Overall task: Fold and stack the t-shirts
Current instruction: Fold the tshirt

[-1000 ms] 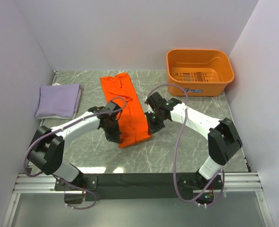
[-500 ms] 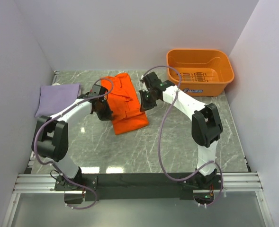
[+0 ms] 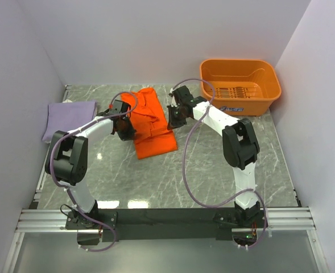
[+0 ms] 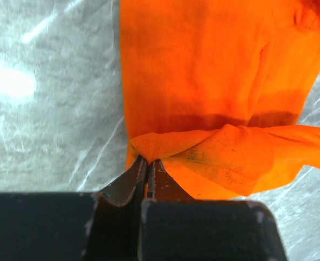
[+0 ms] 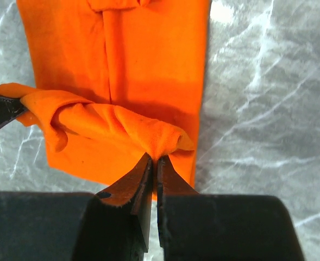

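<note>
Now the orange t-shirt (image 3: pixel 151 122) lies on the table (image 3: pixel 213 170), near the basket (image 3: pixel 238 61) and to its left. The near end of the shirt is raised and turned back over the rest. The left gripper (image 4: pixel 147 162) is clamped on the corner of this fold farther from the basket, and the right gripper (image 5: pixel 153 160) pinches the corner closer to the basket. Between them the cloth sags; it seems to touch the layer below, but this is hard to tell. The purple t-shirt (image 3: pixel 69 120) lies folded flat, well apart, much farther left of the basket.
</note>
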Motion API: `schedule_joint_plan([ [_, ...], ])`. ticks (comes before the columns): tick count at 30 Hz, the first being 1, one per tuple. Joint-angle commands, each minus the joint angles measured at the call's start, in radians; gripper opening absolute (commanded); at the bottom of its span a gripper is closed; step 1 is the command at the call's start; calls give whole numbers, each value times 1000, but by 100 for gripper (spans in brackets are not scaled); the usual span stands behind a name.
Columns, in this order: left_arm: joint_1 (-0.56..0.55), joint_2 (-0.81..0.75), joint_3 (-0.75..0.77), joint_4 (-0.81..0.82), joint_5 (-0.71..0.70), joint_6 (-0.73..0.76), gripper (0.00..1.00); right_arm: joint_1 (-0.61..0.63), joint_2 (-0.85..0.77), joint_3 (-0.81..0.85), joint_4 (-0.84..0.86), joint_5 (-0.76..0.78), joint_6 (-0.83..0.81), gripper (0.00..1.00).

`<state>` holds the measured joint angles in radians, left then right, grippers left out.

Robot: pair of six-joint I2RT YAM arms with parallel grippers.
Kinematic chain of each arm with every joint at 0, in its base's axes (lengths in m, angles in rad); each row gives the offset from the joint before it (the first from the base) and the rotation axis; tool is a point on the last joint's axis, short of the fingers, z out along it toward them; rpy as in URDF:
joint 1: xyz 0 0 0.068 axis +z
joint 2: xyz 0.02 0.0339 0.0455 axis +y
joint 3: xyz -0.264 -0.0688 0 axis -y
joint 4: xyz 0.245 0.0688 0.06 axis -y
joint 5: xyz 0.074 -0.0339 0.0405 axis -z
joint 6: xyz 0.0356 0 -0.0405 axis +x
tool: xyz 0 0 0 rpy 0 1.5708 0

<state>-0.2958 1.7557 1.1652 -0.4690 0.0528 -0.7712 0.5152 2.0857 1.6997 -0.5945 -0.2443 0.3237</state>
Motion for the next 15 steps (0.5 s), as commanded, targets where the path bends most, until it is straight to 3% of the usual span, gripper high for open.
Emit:
schedule_joint_plan([
  [1, 17, 8, -13, 53, -50, 1, 1, -21, 20, 35, 64, 4, -23, 1],
  [11, 17, 28, -36, 89, -50, -20, 1, -26, 77, 20, 124, 5, -20, 4],
  [14, 17, 27, -47, 102, -50, -33, 2, -26, 80, 17, 128, -4, -18, 11],
  [15, 17, 21, -48, 104, -50, -36, 4, -27, 73, 3, 139, -4, -18, 19],
])
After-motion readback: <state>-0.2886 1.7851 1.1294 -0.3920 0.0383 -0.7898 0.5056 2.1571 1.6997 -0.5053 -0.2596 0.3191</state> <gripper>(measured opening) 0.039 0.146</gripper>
